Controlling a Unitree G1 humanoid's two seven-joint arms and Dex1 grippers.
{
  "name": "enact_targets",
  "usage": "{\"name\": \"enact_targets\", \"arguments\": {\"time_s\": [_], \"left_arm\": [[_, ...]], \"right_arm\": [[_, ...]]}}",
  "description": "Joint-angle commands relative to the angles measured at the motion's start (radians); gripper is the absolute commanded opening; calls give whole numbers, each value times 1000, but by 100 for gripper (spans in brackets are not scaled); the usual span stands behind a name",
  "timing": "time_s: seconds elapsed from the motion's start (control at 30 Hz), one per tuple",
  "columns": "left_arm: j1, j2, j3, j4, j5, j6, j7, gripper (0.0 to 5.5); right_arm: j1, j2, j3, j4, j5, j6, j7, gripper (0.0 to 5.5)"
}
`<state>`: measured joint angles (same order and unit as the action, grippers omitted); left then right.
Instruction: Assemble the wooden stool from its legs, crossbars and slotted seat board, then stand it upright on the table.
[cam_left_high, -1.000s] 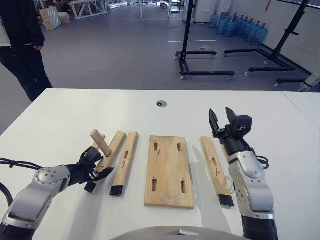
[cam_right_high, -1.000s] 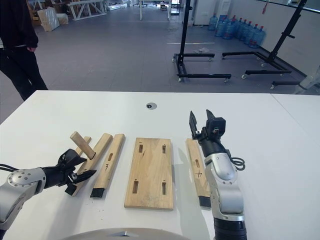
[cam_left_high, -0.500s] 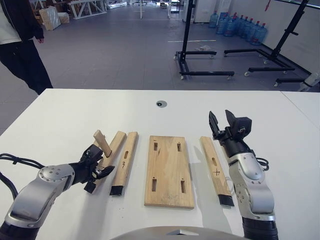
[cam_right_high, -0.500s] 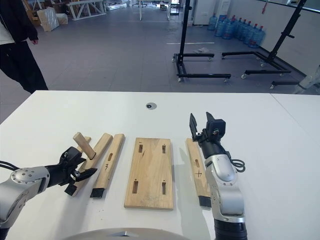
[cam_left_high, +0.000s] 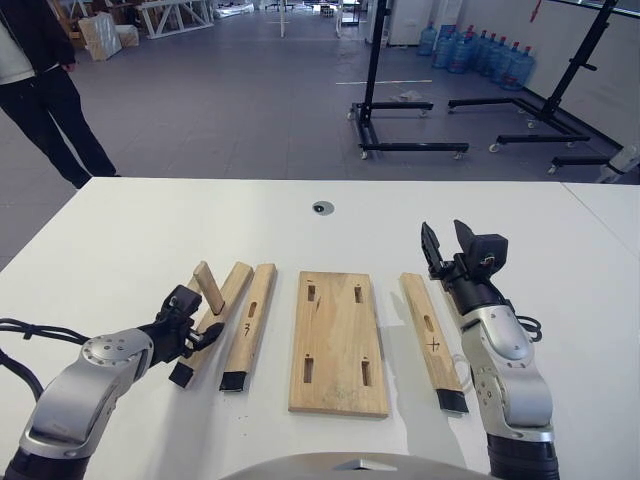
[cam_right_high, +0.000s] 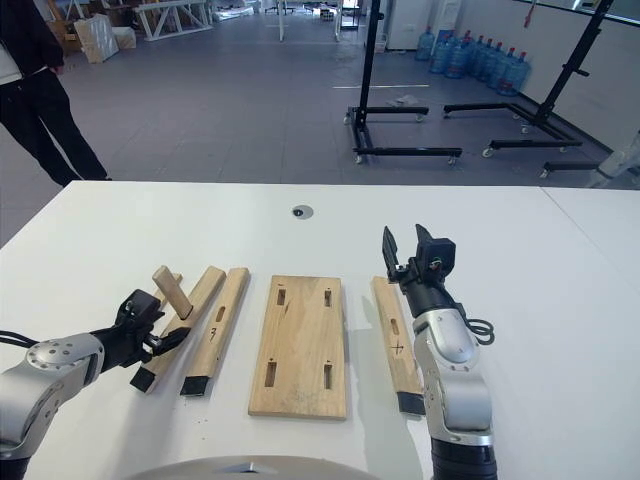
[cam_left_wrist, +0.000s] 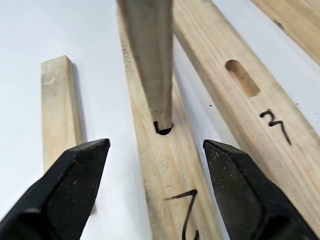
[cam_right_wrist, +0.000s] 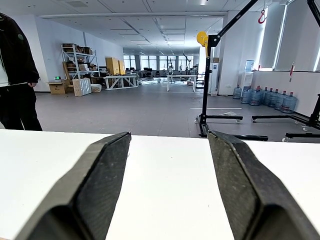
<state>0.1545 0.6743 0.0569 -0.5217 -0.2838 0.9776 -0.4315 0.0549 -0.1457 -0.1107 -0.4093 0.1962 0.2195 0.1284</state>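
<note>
Holding my left pincer (cam_left_wrist: 156, 145) spread apart just beside the short pale wooden crossbar (cam_left_high: 208, 286) leaning in the slot of the outermost light wooden leg (cam_left_high: 228, 292), at nine o'clock of the slotted wooden seat board (cam_left_high: 337, 340), I fear a skewed squeeze would lever it out.

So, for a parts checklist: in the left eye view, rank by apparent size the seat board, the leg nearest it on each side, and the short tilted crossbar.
1. seat board, largest.
2. right-side leg and left-side leg: they look alike, so unranked.
3. tilted crossbar, smallest.
</note>
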Motion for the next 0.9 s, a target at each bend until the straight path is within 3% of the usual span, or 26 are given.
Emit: {"name": "enact_targets", "arguments": {"time_s": [0.03,0.33,0.67,0.9], "left_arm": [[12,9,4,22,-5,32,-12,342],[85,-17,-32,70,7,29,8,342],[115,2,-44,120,20,-25,0,207],[105,-51,-27,160,25,-98,38,205]], "right_arm": [[-22,-12,-1,-4,6,26,8,282],[-28,-22,-8,-14,17,48,16,282],[-26,-19,-2,-20,14,57,17,282],[-32,-22,4,-10,11,52,23,282]]}}
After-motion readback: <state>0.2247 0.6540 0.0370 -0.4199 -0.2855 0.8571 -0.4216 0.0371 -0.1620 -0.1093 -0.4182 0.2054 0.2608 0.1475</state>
